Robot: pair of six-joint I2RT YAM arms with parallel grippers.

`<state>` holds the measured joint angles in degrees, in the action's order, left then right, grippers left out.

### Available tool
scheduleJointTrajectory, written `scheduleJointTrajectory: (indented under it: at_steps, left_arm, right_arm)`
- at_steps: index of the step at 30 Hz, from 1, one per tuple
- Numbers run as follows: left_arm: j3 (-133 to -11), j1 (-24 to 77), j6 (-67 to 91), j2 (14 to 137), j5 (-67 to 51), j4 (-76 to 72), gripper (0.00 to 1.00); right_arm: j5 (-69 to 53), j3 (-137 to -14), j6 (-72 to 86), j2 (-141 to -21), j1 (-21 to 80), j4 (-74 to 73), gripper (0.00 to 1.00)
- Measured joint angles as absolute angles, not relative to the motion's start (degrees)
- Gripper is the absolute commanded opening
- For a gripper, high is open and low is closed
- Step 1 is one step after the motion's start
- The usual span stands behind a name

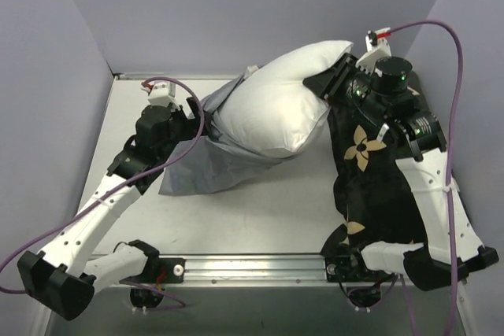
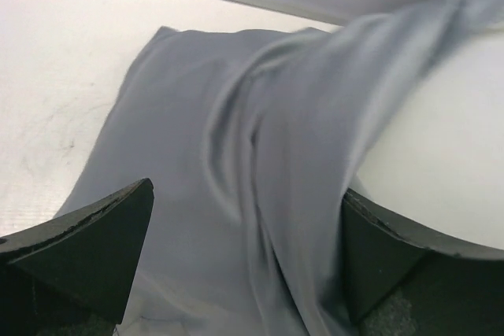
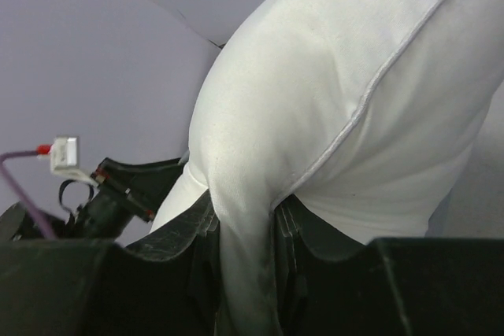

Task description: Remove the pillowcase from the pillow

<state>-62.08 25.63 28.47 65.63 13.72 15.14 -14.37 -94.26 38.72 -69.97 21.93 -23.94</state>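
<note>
Blue-grey fabric update: the pillowcase (image 1: 197, 171) is mostly off. The bulk of it lies flat on the worktop (image 1: 260, 218) front-left, and only its far end wraps the low left end of the pillow (image 1: 272, 108), which slants up toward the back right.

My right pincer (image 3: 244, 226) is clamped on the right end of the pillow, up over the black cushion (image 1: 370, 171). My left pincer (image 2: 244, 202) is spread wide and gripping nothing, with a fold of the case running between its fingers.

How I'd do this bit: bite down on that fold close to where it hugs the pillow, not on the loose flat part. Then drag it left and toward me along the worktop while the right side holds firm. I reckon pulling in line with the pillow's length matters, otherwise the cloth probably bunches up on the fat middle.
</note>
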Motion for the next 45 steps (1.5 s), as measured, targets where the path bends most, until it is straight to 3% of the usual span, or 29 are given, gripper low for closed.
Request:
scheduleJointTrajectory:
  at_steps: [9, 16, 21, 23, 24, 26, 28, 29, 37, 45]
  left_arm:
    - [-50.0, 45.6, 25.1, 44.5, 21.7, 12.2, 0.97]
    - [-42.7, 61.4, 20.9, 46.7, 34.3, 9.2, 0.97]
    - [-37.8, 63.6, 13.5, 50.7, 40.3, -0.3, 0.97]
    - [-37.8, 63.5, 11.2, 52.4, 41.9, -4.0, 0.9]
    - [-37.9, 63.2, 10.3, 53.3, 42.3, -5.7, 0.63]
    - [-37.9, 62.8, 9.3, 55.4, 42.5, -8.2, 0.43]
    - [-37.9, 62.7, 8.5, 57.2, 42.5, -9.3, 0.13]
    - [-37.9, 62.7, 8.7, 58.0, 42.5, -9.8, 0.05]
    - [-36.2, 60.4, 18.1, 63.0, 44.9, -9.4, 0.0]
    - [-33.6, 48.6, 35.8, 72.3, 43.1, -7.2, 0.0]
  right_arm:
    - [-13.3, -102.9, 38.5, -77.7, 22.0, -26.0, 0.0]
    - [-12.3, -106.3, 38.3, -79.5, 22.3, -28.4, 0.0]
    - [-11.5, -107.6, 38.0, -79.6, 23.0, -30.1, 0.0]
    - [-11.2, -108.4, 37.8, -79.7, 23.4, -30.9, 0.0]
    - [-11.1, -108.9, 37.6, -79.7, 23.5, -31.3, 0.0]
    - [-10.8, -109.7, 37.4, -79.8, 23.7, -31.8, 0.0]
    - [-10.6, -110.6, 37.3, -79.8, 23.7, -32.4, 0.0]
    - [-10.5, -111.0, 37.2, -79.9, 23.7, -32.6, 0.0]
    - [-9.8, -115.9, 37.2, -80.5, 23.7, -36.0, 0.0]
    - [-9.8, -119.8, 37.3, -80.1, 23.7, -40.2, 0.0]
